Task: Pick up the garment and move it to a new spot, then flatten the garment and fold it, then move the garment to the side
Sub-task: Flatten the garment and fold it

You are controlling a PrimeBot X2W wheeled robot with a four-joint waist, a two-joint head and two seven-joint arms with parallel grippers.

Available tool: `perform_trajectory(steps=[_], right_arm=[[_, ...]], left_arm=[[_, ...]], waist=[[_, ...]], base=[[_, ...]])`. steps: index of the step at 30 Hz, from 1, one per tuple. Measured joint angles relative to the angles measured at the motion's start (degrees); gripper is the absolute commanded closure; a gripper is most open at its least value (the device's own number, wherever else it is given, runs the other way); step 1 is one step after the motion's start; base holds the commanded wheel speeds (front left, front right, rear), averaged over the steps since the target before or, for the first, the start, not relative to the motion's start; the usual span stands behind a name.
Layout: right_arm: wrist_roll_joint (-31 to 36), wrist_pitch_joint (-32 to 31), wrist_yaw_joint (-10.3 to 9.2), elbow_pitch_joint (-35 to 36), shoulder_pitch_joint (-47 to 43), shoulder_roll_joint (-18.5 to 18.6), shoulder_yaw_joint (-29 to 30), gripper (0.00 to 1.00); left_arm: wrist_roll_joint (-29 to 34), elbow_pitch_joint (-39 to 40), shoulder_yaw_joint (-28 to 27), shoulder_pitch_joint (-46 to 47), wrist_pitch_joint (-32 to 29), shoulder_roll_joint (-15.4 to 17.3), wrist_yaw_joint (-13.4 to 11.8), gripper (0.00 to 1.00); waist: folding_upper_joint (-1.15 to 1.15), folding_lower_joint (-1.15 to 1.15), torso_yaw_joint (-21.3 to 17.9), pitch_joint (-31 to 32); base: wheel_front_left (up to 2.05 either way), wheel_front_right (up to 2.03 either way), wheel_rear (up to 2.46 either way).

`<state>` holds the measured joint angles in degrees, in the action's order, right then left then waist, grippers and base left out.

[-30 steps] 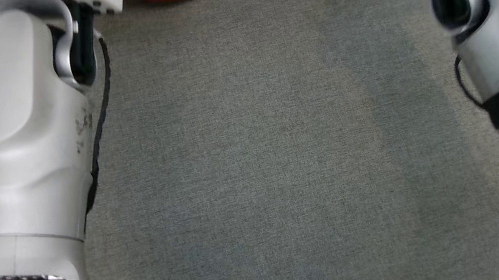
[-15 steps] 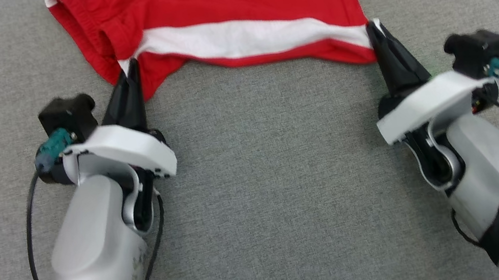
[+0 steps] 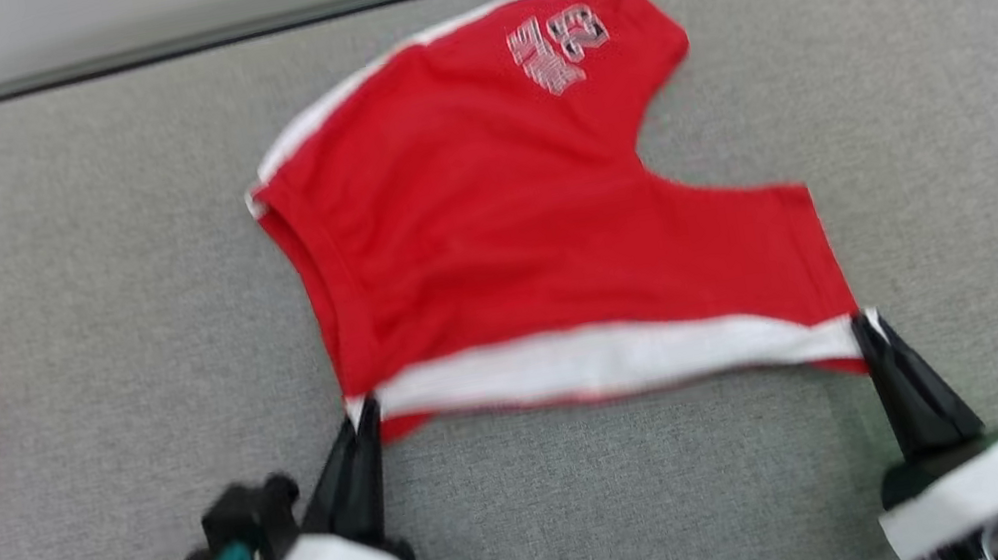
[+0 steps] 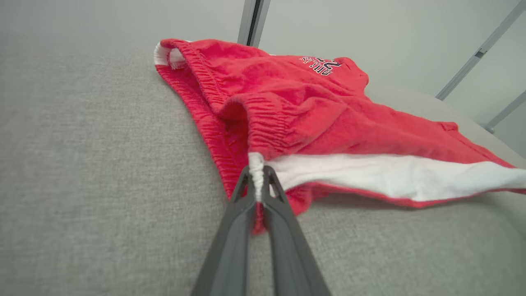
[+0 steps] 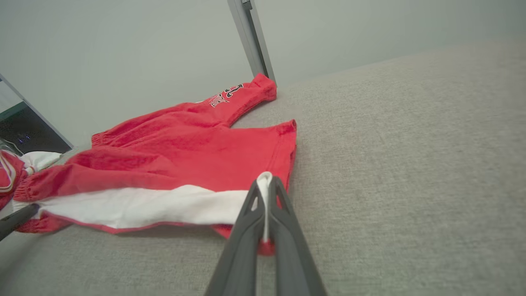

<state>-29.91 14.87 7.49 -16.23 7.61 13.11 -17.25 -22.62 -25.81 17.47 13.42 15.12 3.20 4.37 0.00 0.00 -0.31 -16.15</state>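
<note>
Red shorts (image 3: pixel 499 219) lay spread on the grey table (image 3: pixel 55 293) in the head view. Your left gripper (image 3: pixel 364 414) and right gripper (image 3: pixel 864 325) each pinched one end of the white stripe (image 3: pixel 613 357). The left wrist view showed the waistband end clamped tight. The right wrist view showed the leg end clamped too. You needed to pull both ends evenly and low. The leg print (image 3: pixel 560 37) was too blurry to read.

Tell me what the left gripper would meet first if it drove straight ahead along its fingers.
The red shorts: the left gripper is shut on their white-striped corner, so it would likely plough into the bunched waistband fabric just ahead.
</note>
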Motion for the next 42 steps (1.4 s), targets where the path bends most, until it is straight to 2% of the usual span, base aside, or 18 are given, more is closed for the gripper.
perform_trajectory(steps=[6,11,16,20,26,32,36,37,42], right_arm=[[2.8,-3.8,0.0,9.0,-12.7,-1.1,4.3,1.0],[5.3,-9.2,0.01,16.6,-21.0,-2.6,8.8,1.0],[6.8,-12.4,0.01,21.9,-23.8,-4.2,12.5,1.0],[7.5,-13.8,0.01,23.6,-23.4,-4.1,13.5,1.0],[7.8,-14.5,0.01,23.4,-17.6,-2.2,14.8,1.0],[7.8,-15.6,0.02,21.5,-6.2,3.8,16.3,1.0],[7.2,-17.6,0.02,18.4,4.0,7.4,15.0,1.0],[7.2,-17.6,0.02,18.4,4.0,7.4,15.0,1.0],[5.1,-18.9,0.02,11.3,17.0,10.7,12.2,1.0]], left_arm=[[-0.5,9.5,0.6,-11.6,-4.0,2.5,-2.0,1.0],[-1.8,19.0,0.8,-19.4,-11.0,4.4,-4.4,1.0],[-2.5,26.6,1.0,-22.2,-16.1,5.5,-6.0,1.0],[-3.2,28.9,1.4,-22.2,-19.6,5.4,-7.0,1.0],[-4.2,29.6,1.5,-17.3,-21.3,4.7,-6.9,1.0],[-5.7,27.6,1.5,-9.3,-20.9,2.8,-5.5,1.0],[-6.5,25.2,1.4,-3.1,-19.0,1.6,-4.5,1.0],[-6.5,25.2,1.4,-3.1,-19.0,1.6,-4.5,1.0],[-8.5,22.4,1.5,4.1,-16.2,0.5,-3.6,1.0]], waist=[[0.0,0.0,0.1,5.0],[0.0,0.0,0.7,8.0],[0.0,0.0,1.8,8.8],[0.0,0.0,2.5,8.1],[0.0,0.0,4.0,5.1],[0.0,0.0,6.1,-0.4],[0.0,0.0,7.5,-5.2],[0.0,0.0,7.5,-5.2],[0.0,0.0,9.5,-10.7]], base=[[0.0,0.0,0.0],[0.0,0.0,0.0],[0.0,0.0,0.0],[0.0,0.0,0.0],[0.0,0.0,0.0],[0.0,0.0,0.0],[0.0,0.0,0.0],[0.0,0.0,0.0],[0.0,0.0,0.0]])
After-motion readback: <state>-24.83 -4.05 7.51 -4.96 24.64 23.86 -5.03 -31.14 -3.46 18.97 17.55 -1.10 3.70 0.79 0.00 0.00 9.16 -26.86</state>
